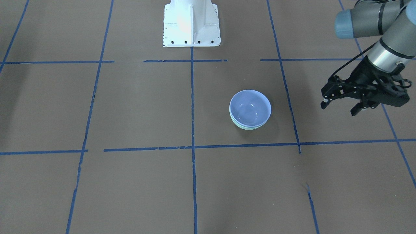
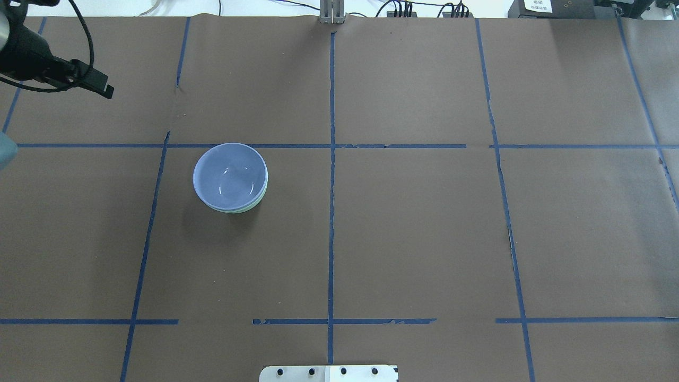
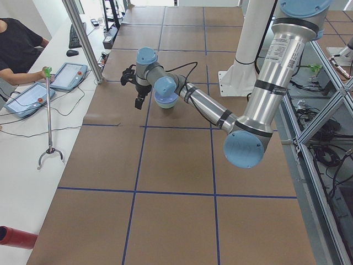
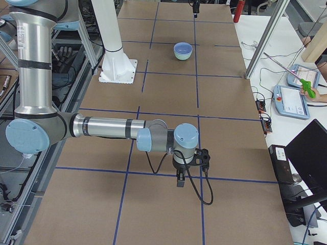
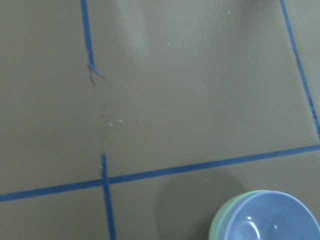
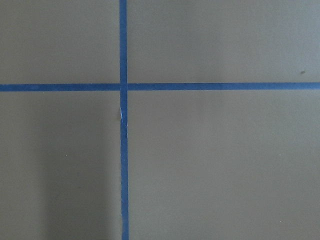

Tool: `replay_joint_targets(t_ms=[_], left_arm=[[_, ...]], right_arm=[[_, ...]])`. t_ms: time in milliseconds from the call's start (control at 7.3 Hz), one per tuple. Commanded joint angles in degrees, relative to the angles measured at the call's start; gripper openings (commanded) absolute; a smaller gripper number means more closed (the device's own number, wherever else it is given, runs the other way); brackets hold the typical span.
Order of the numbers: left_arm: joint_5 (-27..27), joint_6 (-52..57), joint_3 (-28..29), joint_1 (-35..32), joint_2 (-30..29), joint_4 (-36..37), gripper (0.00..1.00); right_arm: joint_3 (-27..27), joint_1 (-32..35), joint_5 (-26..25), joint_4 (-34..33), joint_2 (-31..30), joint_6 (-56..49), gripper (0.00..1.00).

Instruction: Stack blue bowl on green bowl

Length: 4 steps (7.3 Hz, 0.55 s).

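l gripper point(image 1: 339, 108): i see the jaws spread wide w/ nothing between them, hovering over the table point(image 1: 130, 107), well apart from both bowls. r gripper point(image 4: 180, 179): shows only in the side view, far from the bowls; it's open. blue bowl point(image 1: 250, 108) sits upright, nested in green bowl point(image 1: 247, 127); only a crescent of the green rim shows. the stack stands inside one square of the blue tape grid point(image 1: 192, 97), touching no line.
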Motion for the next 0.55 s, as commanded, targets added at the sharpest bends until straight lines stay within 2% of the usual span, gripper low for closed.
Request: replay_joint_targets(t_ms=[0, 137, 274, 411], left_arm=[[0.0, 19.39, 0.87, -7.62, 1.55, 5.92, 1.0], [-0.09, 22.42, 0.88, -11.48, 4.96, 6.18, 1.0], [-2.7, 25.67, 0.88, -17.61, 11.26, 5.93, 1.0], [-5.43, 34.93, 1.58, -21.67, 15.5, 6.53, 1.0]], right_arm=[[0.0, 0.0, 0.03, -0.09, 0.0, 0.0, 1.0], [0.0, 0.0, 0.03, 0.0, 0.0, 0.0, 1.0], [0.0, 0.0, -0.06, 0.0, 0.0, 0.0, 1.0], [0.0, 0.0, -0.06, -0.09, 0.0, 0.0, 1.0]])
